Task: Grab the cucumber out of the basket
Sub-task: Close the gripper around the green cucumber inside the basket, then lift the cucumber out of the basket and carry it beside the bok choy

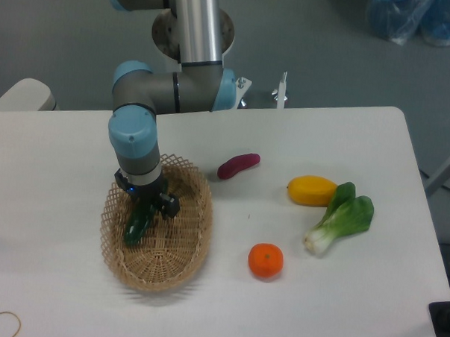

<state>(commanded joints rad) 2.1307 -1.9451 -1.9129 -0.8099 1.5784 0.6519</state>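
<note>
The tan wicker basket [184, 249] lies on the white table at the front left. The dark green cucumber [136, 226] lies inside it, towards its left side, running front to back. My gripper [147, 208] is lowered into the basket right over the cucumber's upper end. Its black fingers stand wide open on either side of the cucumber. The cucumber's lower end pokes out below the gripper and seems to rest on the basket floor.
A purple-red sweet potato [238, 166] lies just right of the basket's far rim. A yellow fruit [311, 191] and a bok choy [344, 218] lie to the right. An orange [266, 260] sits at the front, right of the basket.
</note>
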